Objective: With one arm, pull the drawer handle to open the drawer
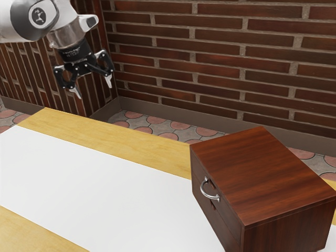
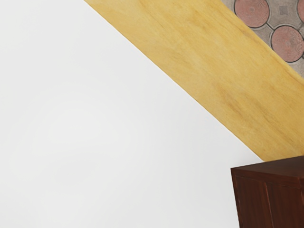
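A dark wooden drawer box [image 1: 262, 184] stands on the table at the exterior view's right. A curved silver handle [image 1: 208, 190] sits on its front face, which faces the exterior view's left. The drawer front lies flush with the box. My gripper [image 1: 92, 87] hangs high at the upper left, far above the table and well apart from the box. Its two fingers are spread, with nothing between them. A corner of the box [image 2: 271, 192] also appears in the wrist view, beyond the white surface.
The table has a white mat [image 1: 94, 194] over a yellow wooden top [image 1: 121, 142]. A brick wall [image 1: 236, 58] runs behind, above a tiled floor [image 1: 168, 126]. The mat [image 2: 95, 133] lies under my hand in the wrist view.
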Robot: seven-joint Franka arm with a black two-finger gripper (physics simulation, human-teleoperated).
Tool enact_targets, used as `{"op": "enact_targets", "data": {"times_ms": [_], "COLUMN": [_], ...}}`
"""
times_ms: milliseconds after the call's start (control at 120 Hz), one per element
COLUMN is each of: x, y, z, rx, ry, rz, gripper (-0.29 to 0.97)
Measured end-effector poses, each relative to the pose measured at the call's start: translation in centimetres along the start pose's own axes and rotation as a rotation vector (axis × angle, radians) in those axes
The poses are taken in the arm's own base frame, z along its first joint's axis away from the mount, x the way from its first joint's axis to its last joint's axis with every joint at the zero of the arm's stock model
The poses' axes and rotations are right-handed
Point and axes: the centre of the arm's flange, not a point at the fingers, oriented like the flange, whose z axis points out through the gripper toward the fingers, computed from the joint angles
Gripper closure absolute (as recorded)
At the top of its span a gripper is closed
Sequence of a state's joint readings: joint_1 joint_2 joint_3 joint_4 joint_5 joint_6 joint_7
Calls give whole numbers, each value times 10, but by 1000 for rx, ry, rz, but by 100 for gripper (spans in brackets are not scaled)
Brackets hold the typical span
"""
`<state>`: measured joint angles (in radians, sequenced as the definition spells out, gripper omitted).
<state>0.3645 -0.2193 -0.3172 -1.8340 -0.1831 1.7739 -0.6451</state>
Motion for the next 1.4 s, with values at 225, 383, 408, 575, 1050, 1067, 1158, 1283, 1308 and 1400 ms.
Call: {"op": "enact_targets", "data": {"times_ms": [225, 383, 408, 575, 1050, 1067, 1158, 1283, 1308, 1400], "x": [-10, -18, -20, -50, -110, -110, -121, -132, -133, -137], "y": [5, 18, 20, 31, 67, 68, 77, 86, 87, 91], "z": [67, 97, 100, 112, 167, 169, 180, 197, 200, 208], "rx": [-152, -210, -217, -249, -323, -324, -328, -327, -327, -331], "ry": [-46, -8, -2, 19, -100, -101, -106, -117, -121, -122], "rz": [-155, -192, -195, -209, -296, -297, -282, -255, -251, -235], "gripper": [14, 23, 23, 27, 33, 34, 36, 39, 39, 40]}}
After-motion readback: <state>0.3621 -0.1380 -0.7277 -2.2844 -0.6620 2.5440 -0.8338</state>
